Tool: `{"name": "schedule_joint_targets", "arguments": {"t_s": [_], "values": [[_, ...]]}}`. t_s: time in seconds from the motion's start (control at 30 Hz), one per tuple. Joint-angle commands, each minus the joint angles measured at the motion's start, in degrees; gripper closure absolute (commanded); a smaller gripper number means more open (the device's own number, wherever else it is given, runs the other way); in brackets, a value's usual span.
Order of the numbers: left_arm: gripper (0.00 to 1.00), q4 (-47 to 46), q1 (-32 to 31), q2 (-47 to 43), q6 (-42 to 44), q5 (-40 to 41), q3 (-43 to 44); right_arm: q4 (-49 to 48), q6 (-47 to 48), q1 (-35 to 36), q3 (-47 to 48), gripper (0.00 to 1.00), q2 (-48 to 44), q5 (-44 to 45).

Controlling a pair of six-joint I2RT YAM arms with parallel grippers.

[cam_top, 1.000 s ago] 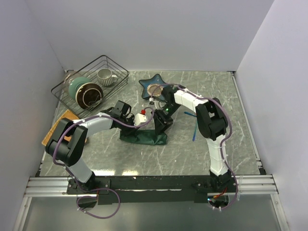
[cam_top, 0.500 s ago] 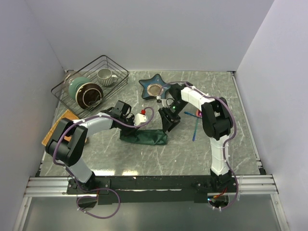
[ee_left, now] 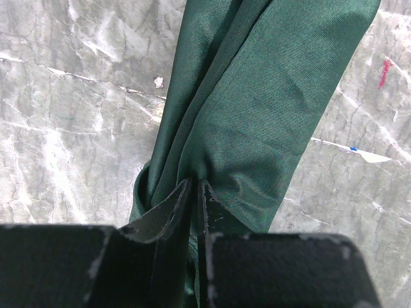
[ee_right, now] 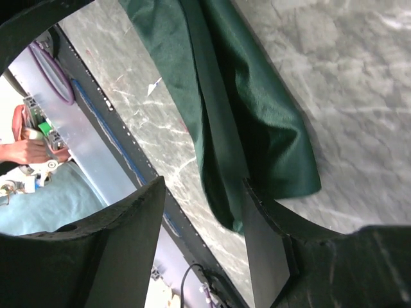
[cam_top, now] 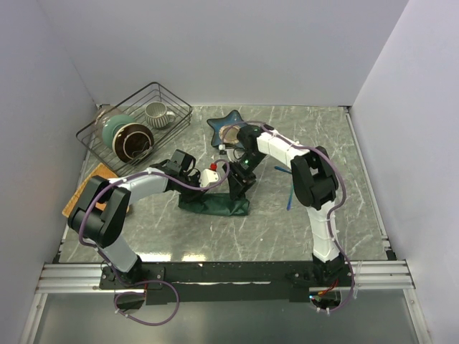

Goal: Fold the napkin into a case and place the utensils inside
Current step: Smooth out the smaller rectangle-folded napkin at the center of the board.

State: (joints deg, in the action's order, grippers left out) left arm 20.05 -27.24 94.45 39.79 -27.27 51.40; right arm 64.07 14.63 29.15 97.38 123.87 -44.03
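Rightward a moment ago, the right arm has swung back over the napkin, which lies mid-desk in a long strip. Right jaws stand apart above its right end; left jaws pinch the left end. It looks a limp, light cloth, best taken by an edge. Bare desk lies nearer, with a blue utensil to the right.

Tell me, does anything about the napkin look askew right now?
Yes. The napkin is folded lengthwise into a slightly creased strip of fairly flat layers, its folds gathering where the left gripper pinches it. The right gripper hangs open near its other end. The blue utensil lies apart on the table.
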Motion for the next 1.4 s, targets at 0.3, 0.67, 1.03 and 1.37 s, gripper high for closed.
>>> {"name": "schedule_joint_targets", "arguments": {"t_s": [0.3,0.67,1.03,1.37], "values": [[0.86,2.3,-0.1,1.6,1.4,0.5,-1.5,-1.1,1.0,0.7,-1.2,0.48,1.5,-0.4],[0.86,2.2,-0.1,1.4,1.9,0.0,-1.6,0.0,0.7,0.8,3.0,1.00,1.6,-0.6],[0.85,1.7,0.3,1.3,1.8,0.0,-1.7,0.0,0.7,0.9,8.3,1.00,6.1,4.3],[0.65,-2.4,4.4,-5.6,-9.1,-2.7,1.4,-3.0,-0.5,0.9,5.9,1.00,9.5,9.2]]}}
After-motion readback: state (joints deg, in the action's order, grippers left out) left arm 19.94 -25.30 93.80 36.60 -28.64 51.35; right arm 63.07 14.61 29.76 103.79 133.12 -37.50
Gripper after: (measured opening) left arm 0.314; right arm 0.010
